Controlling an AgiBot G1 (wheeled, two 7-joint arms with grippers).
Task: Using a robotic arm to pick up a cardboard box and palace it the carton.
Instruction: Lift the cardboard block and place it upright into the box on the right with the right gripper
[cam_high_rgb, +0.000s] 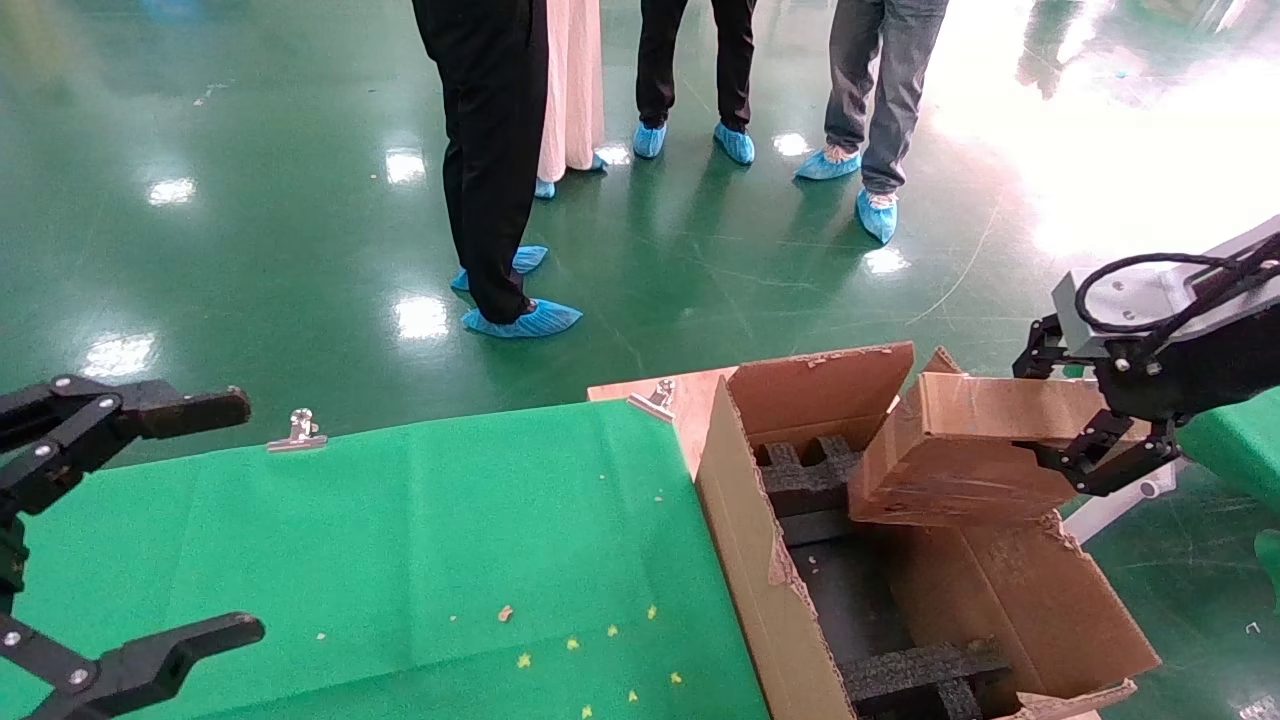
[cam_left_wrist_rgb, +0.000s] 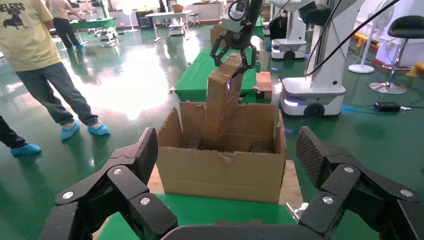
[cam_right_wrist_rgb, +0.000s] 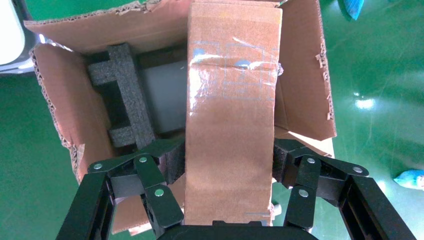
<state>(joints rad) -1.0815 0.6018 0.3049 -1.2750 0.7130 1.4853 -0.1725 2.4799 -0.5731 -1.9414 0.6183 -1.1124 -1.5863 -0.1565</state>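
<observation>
Cardboard box (cam_high_rgb: 960, 455), grasped by right claw (cam_high_rgb: 1085, 420), hides part of carton (cam_high_rgb: 760, 560) interior.

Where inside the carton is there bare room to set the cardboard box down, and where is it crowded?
The right gripper holds the cardboard box over the carton. Bare floor lies in the middle, between the foam insert at the far end and the foam insert at the near end. Both ends are crowded.

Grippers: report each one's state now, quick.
Left gripper: open, empty, over the green table.
Right gripper: shut on the cardboard box, above the carton.
</observation>
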